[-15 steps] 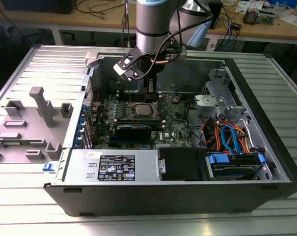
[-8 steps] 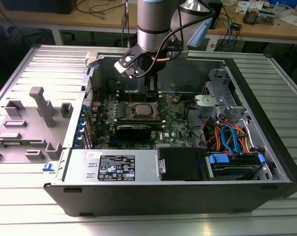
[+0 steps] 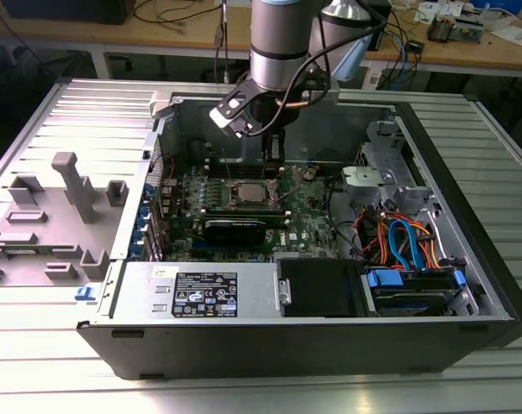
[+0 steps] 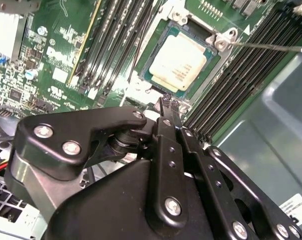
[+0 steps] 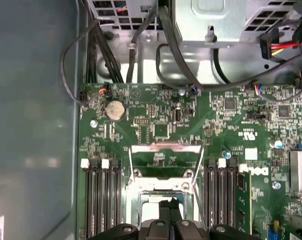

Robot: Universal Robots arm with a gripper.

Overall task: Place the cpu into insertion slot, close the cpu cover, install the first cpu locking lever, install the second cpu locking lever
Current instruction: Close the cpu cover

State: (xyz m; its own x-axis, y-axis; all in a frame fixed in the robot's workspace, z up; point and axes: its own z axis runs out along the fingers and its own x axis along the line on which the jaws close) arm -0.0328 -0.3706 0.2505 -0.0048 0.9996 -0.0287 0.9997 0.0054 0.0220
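Cpu (image 4: 179, 62) sits flat in the insertion slot (image 4: 148, 80), grey metal top up, green edge showing round it in the second wrist view. Pincer (image 4: 168, 105) hangs just above one edge of the slot, tips clenched together w/ nothing btwn them. Cpu cover (image 5: 165, 148) is tipped up off the slot, not closed. In the first wrist view the green board shows thru its square cut-out. One thin locking lever (image 4: 265, 46) sticks out from a bracket at a corner of the slot, its rod crossing the memory slots (image 4: 116, 40) that flank the slot on one side. In the exterior view the arm (image 3: 278, 43) reaches down over the slot inside the open pc case (image 3: 312, 345), which rests on the worktop (image 3: 243, 397).
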